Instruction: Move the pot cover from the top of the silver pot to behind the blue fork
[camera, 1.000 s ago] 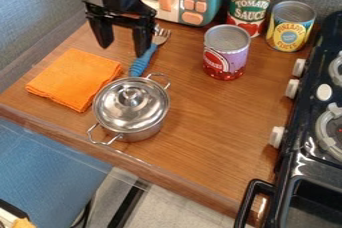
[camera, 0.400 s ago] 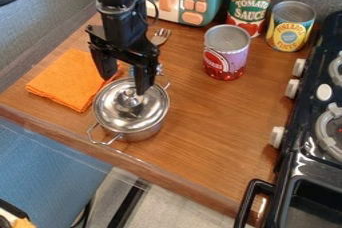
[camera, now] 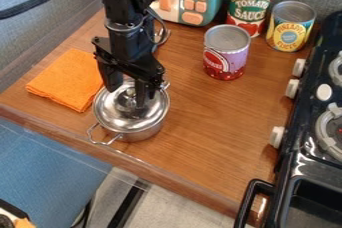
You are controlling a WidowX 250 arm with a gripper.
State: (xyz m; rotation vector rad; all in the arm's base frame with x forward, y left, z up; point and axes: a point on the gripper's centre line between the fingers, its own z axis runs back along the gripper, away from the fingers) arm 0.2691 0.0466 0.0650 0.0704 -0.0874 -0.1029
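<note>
the pincer [camera: 127,98] has come down lower over the pot cover [camera: 115,115], fingers spread wide apart.

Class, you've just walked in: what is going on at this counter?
A black robot arm has its two-finger tool low over a round, shiny silver metal lid, fingers apart around the knob. The lid sits on the silver metal pot, not yet lifted off. A folded orange cloth lies beside the pot.
</note>
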